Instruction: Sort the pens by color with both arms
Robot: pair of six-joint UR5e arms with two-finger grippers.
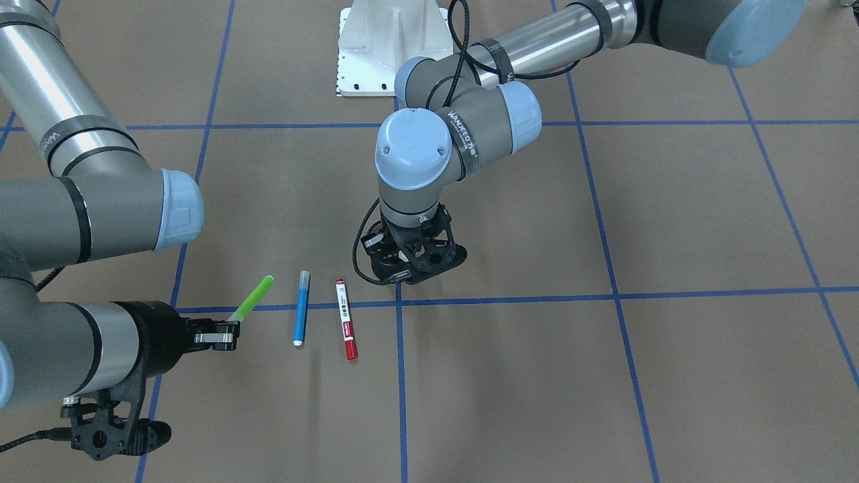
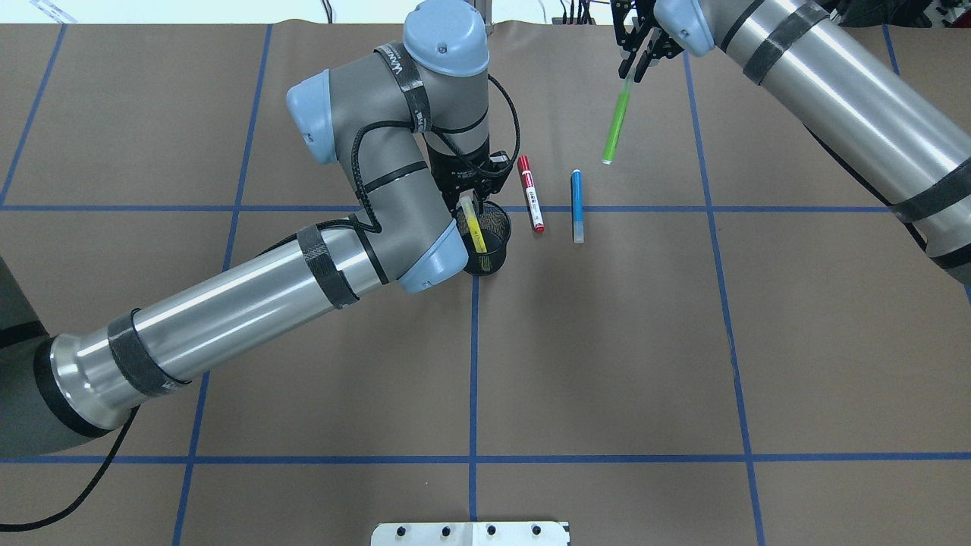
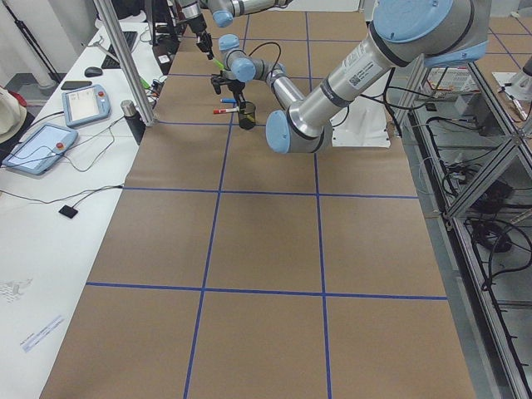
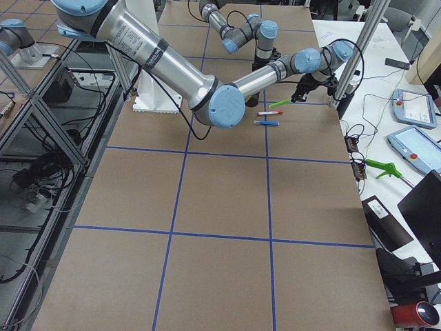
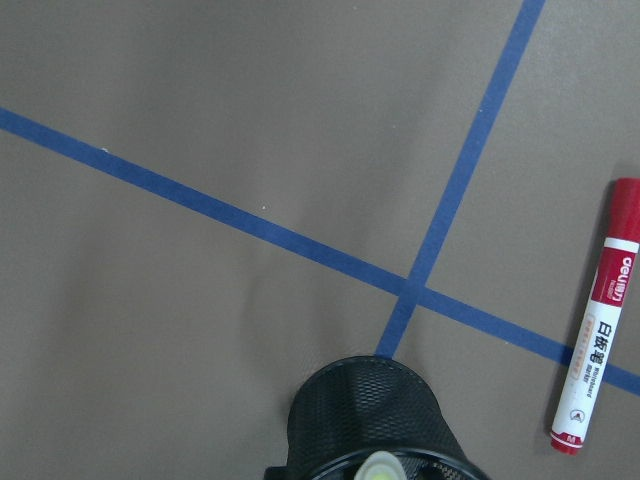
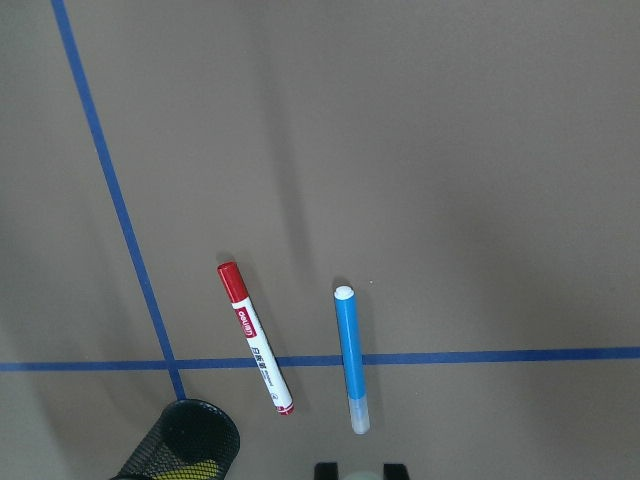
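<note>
Overhead exterior view of a brown table [image 2: 607, 341] marked with a grid of blue tape lines. From the left, the left arm [image 2: 227, 311] reaches to the table's middle and bends down, so that the left gripper [image 2: 470, 202] hangs directly over a black mesh cup [image 2: 498, 256]. The yellow pen [image 2: 476, 229] stands tilted inside the cup, its upper end at the fingers. They are loose, not yet clamped on it.

Just right of the cup the red-and-white marker [image 2: 531, 193] lies flat on the table. Near it, roughly parallel and not touching, lies the blue pen [image 2: 577, 206], which has a pale end. Both cross the same tape line.

Farther right, the right gripper [image 2: 636, 64] is clenched on one end of the green pen [image 2: 617, 125], a slim, bright, plain barrel held clear of the table, its free end pointing towards the two lying pens.

The step in hand looks like removal: yellow out of the cup, green lifted for carrying. Next, the left fingers need to close on the yellow pen and rise straight up without tipping the light cup. No second container for the green pen is in view.
</note>
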